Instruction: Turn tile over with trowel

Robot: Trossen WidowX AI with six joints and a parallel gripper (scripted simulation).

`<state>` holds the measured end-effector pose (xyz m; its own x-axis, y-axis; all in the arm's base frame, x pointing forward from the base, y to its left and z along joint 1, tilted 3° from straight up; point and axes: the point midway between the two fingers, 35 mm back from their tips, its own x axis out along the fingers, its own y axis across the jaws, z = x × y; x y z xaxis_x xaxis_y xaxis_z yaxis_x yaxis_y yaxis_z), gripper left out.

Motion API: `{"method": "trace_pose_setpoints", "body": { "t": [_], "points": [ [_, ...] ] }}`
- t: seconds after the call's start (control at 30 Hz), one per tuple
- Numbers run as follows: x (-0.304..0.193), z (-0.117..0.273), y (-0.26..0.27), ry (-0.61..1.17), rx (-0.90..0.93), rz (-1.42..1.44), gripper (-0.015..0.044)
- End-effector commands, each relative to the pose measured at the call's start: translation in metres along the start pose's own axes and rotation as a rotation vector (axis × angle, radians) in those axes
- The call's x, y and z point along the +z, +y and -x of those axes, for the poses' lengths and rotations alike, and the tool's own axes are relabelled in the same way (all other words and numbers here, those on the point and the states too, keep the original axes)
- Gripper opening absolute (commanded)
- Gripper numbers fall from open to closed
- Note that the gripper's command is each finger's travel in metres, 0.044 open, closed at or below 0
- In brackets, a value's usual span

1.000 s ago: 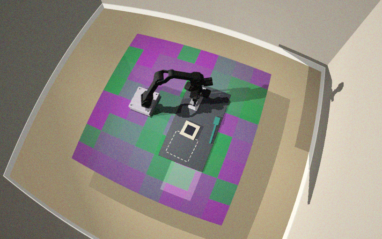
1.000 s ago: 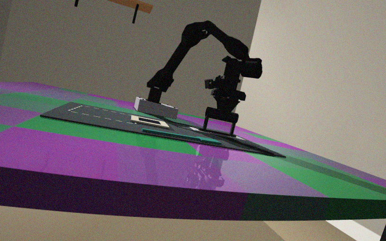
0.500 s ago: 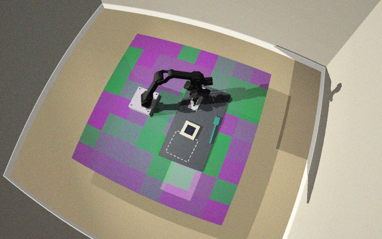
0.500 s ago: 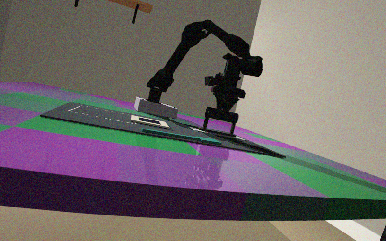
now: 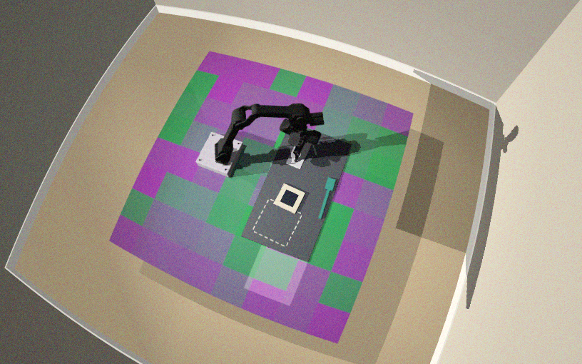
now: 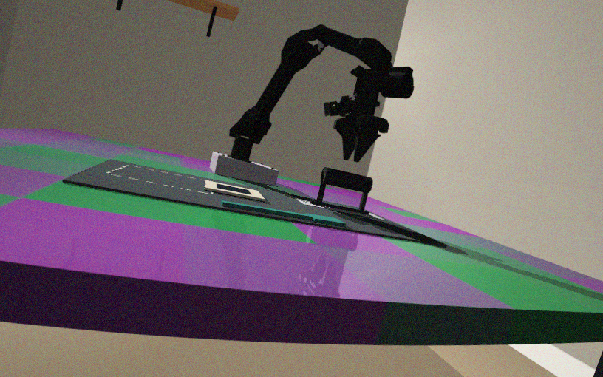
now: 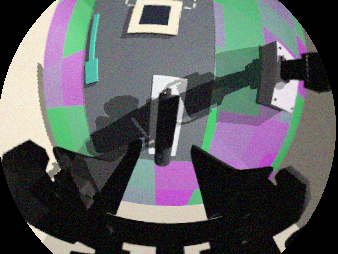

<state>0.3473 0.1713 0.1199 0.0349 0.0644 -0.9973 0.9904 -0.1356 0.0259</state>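
Note:
The trowel has a flat white blade and a raised black handle on two posts. It lies on the dark grey mat, handle up. My gripper is open and empty, a little above the handle, with the fingertips apart on either side of it in the wrist view. The tile lies flat, a dark square in a cream border facing up. It overlaps one end of the dashed outline; most of the outline is uncovered.
A teal flat-headed tool lies along the mat's edge, beside the tile and apart from it. The arm's white base stands on the other side of the mat. The table is patterned purple and green.

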Motion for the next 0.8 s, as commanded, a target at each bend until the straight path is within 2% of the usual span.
{"method": "trace_pose_setpoints", "body": {
  "t": [0.0, 0.77],
  "points": [
    [-0.001, 0.002, 0.001, -0.001, 0.025, 0.073, 0.0300],
    [-0.008, -0.015, -0.002, -0.098, 0.205, 0.835, 0.0300]
  ]
}}
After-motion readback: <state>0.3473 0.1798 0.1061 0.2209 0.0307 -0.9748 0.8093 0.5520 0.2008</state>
